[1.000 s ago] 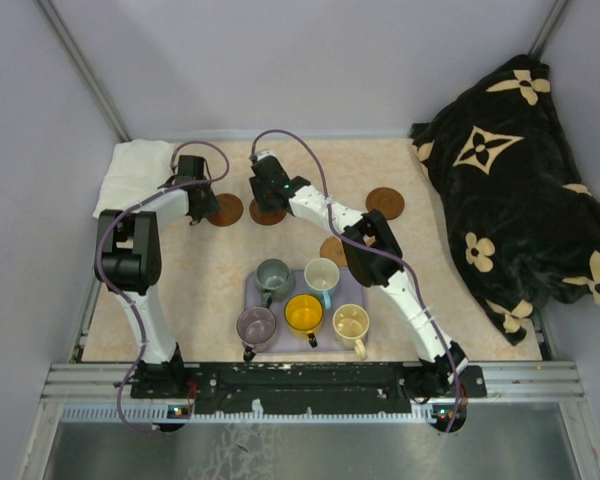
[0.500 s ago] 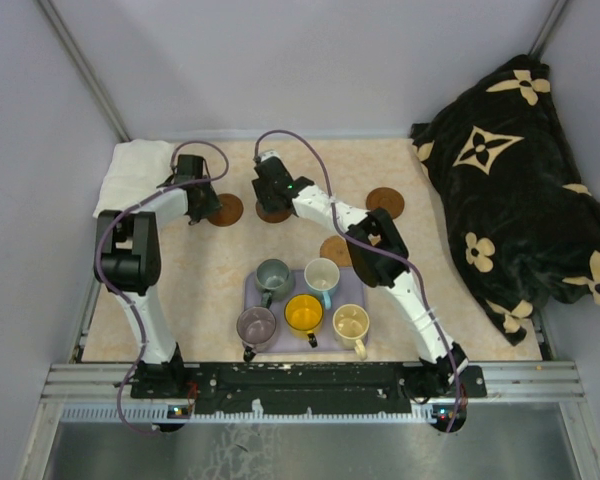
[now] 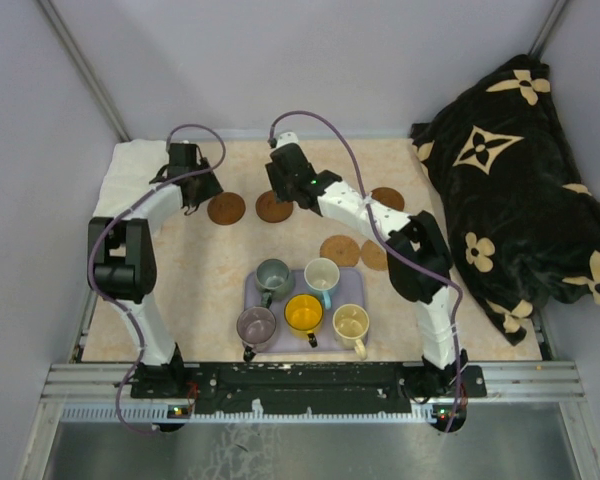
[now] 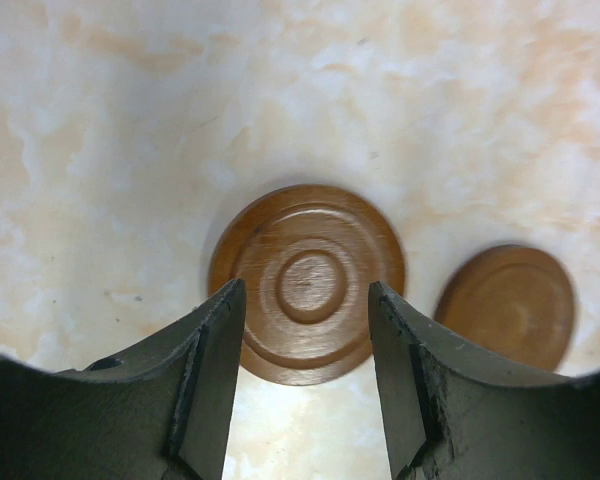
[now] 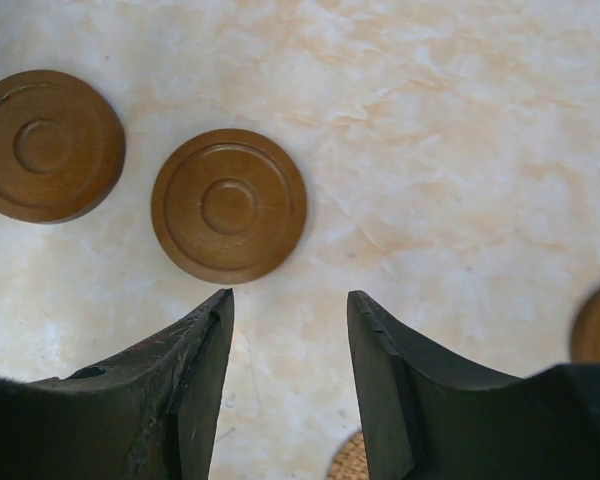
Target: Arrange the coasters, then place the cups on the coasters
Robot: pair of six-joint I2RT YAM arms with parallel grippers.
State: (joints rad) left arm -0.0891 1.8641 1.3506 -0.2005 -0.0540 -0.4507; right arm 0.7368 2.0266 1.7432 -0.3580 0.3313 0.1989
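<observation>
Though near coaster [image 3: 391,195], flower-emblemed blanket [image 3: 520,200]

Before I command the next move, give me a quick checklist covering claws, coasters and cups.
1. Left claw open, nothing held: ok.
2. Right claw open, nothing held: ok.
3. All five coasters in sight: ok. Two lie at the far left, one at the far right, and two sit just beyond the tray.
4. Coasters set in one row: not ok, they are scattered.
5. The two coasters by the tray lie apart: cannot tell, the right arm covers part of one.
6. Five cups upright on the tray: ok.
</observation>
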